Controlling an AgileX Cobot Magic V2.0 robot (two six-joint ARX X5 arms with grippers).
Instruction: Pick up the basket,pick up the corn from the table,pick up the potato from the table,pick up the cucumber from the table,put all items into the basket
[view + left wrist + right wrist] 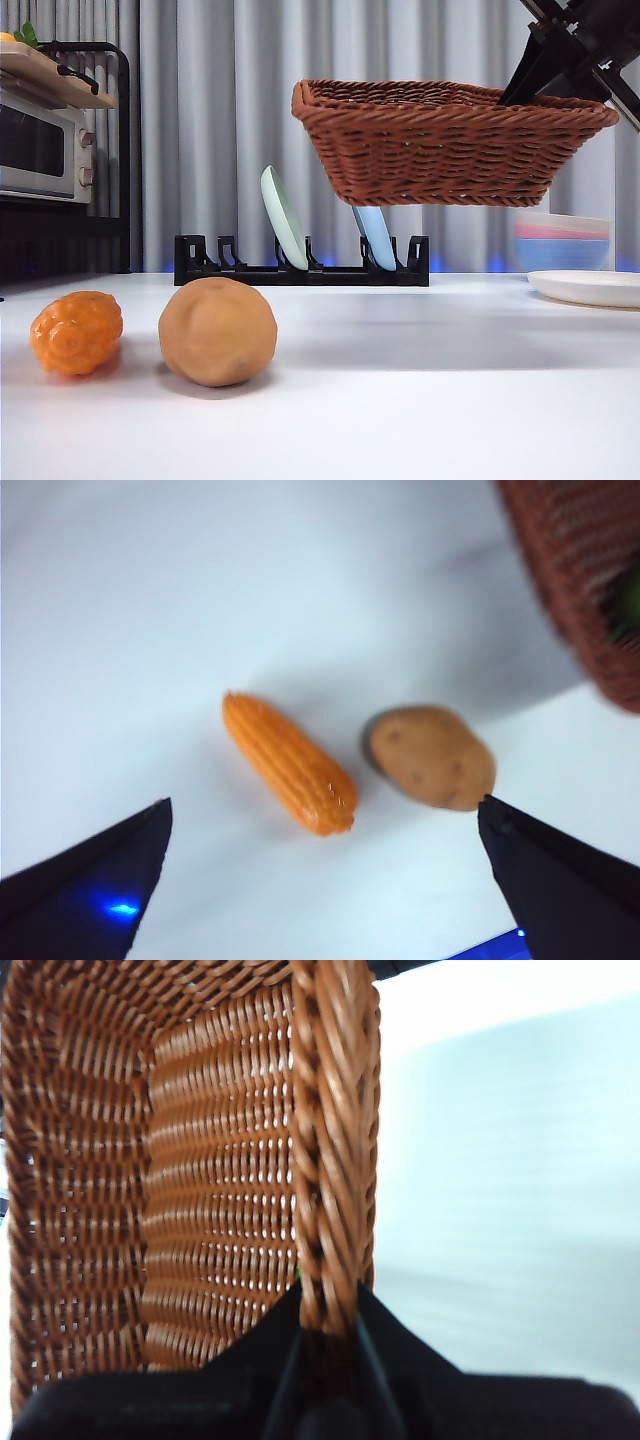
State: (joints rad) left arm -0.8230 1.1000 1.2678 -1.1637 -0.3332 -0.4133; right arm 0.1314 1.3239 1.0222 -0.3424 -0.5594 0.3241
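The basket hangs in the air, clear of the table, its base well above the white surface. The right gripper has it by the braided rim at one end, its two black jaws pinched tight on either side of the weave; from the front that arm comes in dark from the top right corner. Something green shows through the wicker in the left wrist view, too blurred to name.

Down on the table the corn and the potato lie just beside each other without touching, the corn to the left as seen from the front. The left gripper hovers above the pair with its jaws spread wide and nothing between them.

Behind them stands a black dish rack with a green plate and a blue plate upright in it. A microwave sits far left; stacked bowls and a white plate sit far right.
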